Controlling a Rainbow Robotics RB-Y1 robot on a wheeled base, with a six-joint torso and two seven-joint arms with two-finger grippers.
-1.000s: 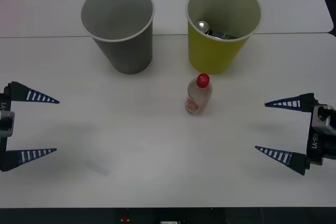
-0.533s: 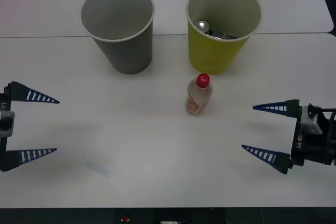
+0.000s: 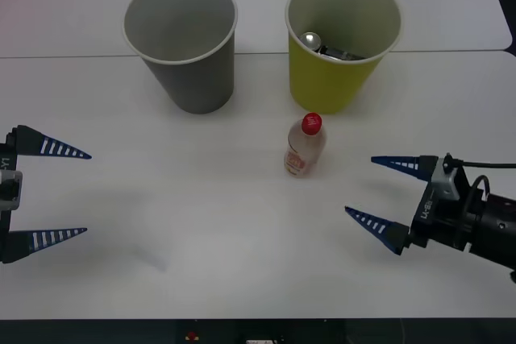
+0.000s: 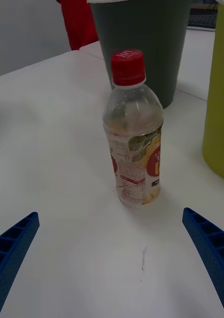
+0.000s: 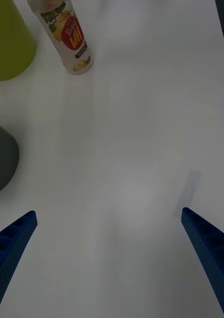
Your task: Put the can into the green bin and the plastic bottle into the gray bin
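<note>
The plastic bottle [image 3: 304, 148] stands upright on the white table, clear with a red cap and a white-and-orange label, just in front of the green bin [image 3: 343, 44]. Inside that bin lies the can [image 3: 313, 39], its silver top showing. The gray bin [image 3: 184, 44] stands to the green bin's left. My right gripper [image 3: 361, 188] is open, a short way to the right of the bottle and pointed at it; the right wrist view has the bottle [image 4: 134, 131] straight ahead between the fingers. My left gripper [image 3: 76, 193] waits open at the table's left edge.
The white table [image 3: 201, 223] has bare room in front of the bins and around the bottle. A seam runs across it behind the bins. In the left wrist view, the bottle [image 5: 67, 35] and green bin [image 5: 10, 42] lie far ahead.
My right gripper has moved left and forward toward the bottle, staying open. The left arm, the bottle and both bins have not moved.
</note>
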